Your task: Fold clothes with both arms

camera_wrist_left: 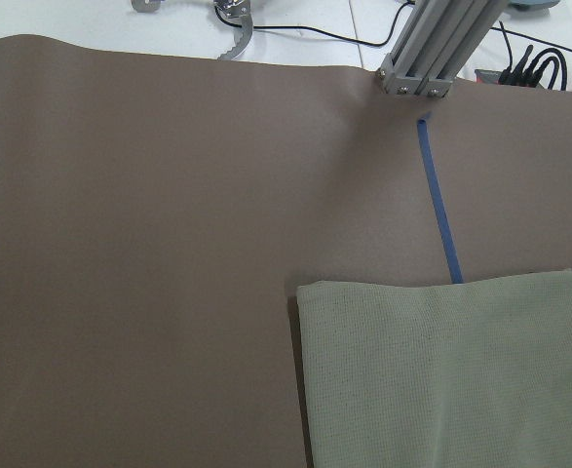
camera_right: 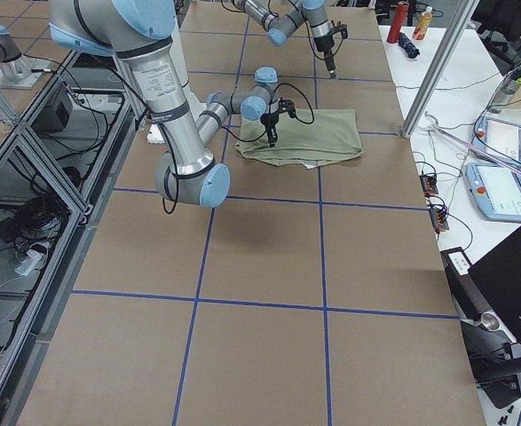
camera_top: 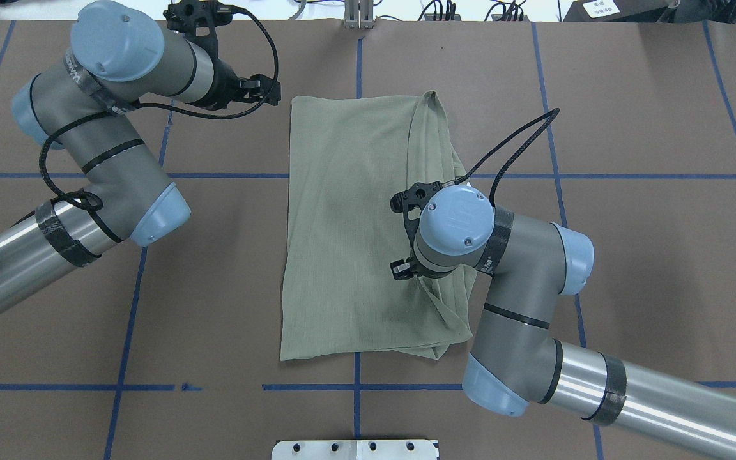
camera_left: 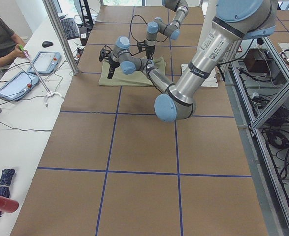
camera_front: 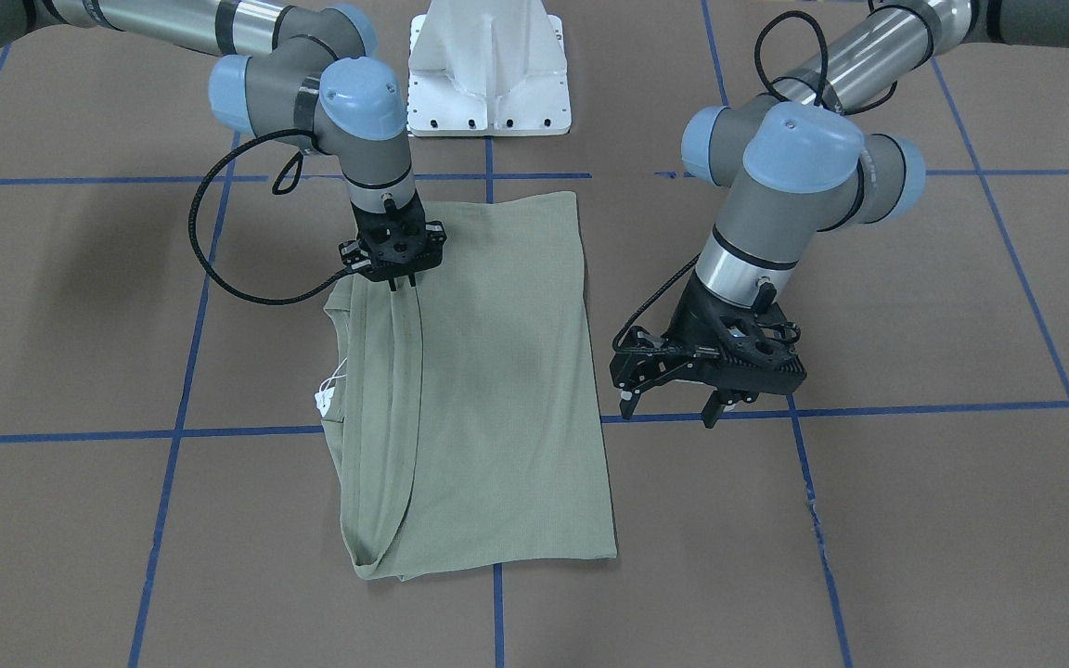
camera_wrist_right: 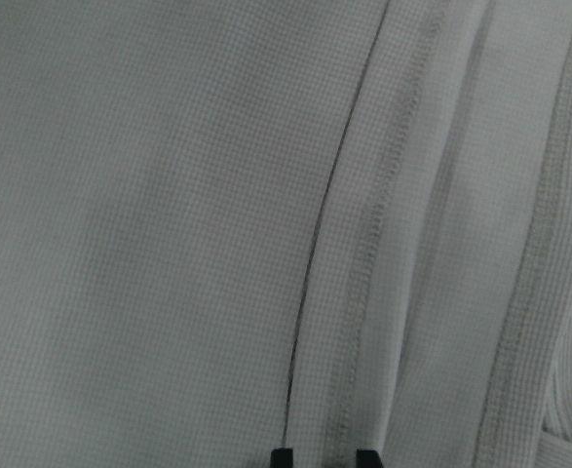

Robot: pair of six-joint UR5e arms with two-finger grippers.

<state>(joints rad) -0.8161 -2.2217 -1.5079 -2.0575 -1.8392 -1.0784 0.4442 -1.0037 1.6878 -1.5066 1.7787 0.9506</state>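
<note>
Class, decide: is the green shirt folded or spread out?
Folded. The pale sage-green knit shirt lies as a compact rectangle, layered edges stacked along one side.

The light is bright and even and comes from above. The arms cast only soft, wide shadows on the brown table (camera_front: 915, 520). A white streak of glare runs along the silver tube of the left arm (camera_top: 4, 262). In the right wrist view the shirt (camera_wrist_right: 169, 244) looks greyish and slightly soft. The white surface (camera_wrist_left: 295, 24) in the left wrist view is almost washed out.
</note>
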